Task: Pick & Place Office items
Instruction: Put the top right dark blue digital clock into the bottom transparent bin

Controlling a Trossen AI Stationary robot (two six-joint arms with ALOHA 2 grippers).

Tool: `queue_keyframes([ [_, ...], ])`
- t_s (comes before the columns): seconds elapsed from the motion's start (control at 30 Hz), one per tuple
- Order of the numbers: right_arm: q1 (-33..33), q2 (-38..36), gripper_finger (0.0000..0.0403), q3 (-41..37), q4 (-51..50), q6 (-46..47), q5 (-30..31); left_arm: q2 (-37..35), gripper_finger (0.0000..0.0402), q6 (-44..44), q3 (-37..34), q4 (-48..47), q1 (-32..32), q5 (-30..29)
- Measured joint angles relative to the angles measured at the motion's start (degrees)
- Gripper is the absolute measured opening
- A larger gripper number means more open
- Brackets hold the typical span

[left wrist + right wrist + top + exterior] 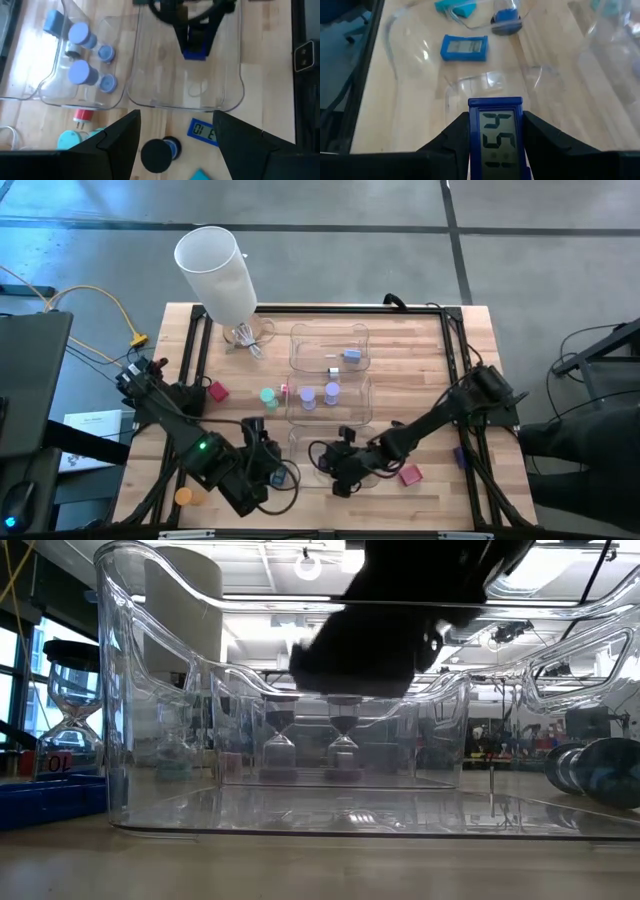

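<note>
My right gripper (495, 131) is shut on a flat blue rectangle with a grey display (495, 142) and hangs over the nearest clear tray (298, 436). In the high view it sits at the tray's middle (342, 468). My left gripper (175, 131) is open, just left of that tray (274, 470). It hovers above a black-capped short cylinder (156, 155) and a second flat blue rectangle (202, 131), both lying on the table. A teal piece (200, 175) lies close by. Two lilac cylinders (308, 397) stand in the middle tray. My right gripper pinches the blue rectangle by its two long side edges (471, 131), one finger on each, display facing the wrist camera. The fingers slant down from the table's right side. The rectangle is lifted clear, above the tray floor (330, 805).
A far tray (330, 330) holds a small blue piece (352, 356). A red block (217, 391), teal cylinder (268, 396), pink block (409, 474) and orange cylinder (183, 496) lie on the table. The white lamp shade (215, 268) stands at the far left corner.
</note>
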Motion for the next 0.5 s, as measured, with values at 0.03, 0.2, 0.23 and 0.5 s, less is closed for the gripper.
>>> queue_keyframes([
  [0.03,-0.1,0.4,0.0134,0.0,-0.1,0.1,-0.2,0.0,0.0239,0.0,-0.3,0.0,0.0,-0.1],
  [0.2,-0.7,2.4,0.0134,0.0,-0.3,2.9,-0.9,0.0,0.0239,0.0,-2.0,0.7,0.0,-0.6],
  [0.23,-0.9,2.9,0.0134,0.0,0.2,3.7,-1.7,0.0,0.0239,0.0,-2.3,0.7,0.0,-0.6],
  [0.5,-1.0,5.7,0.0134,0.1,-0.2,8.5,-4.2,0.0,0.0239,0.0,-2.8,0.9,0.2,-0.6],
])
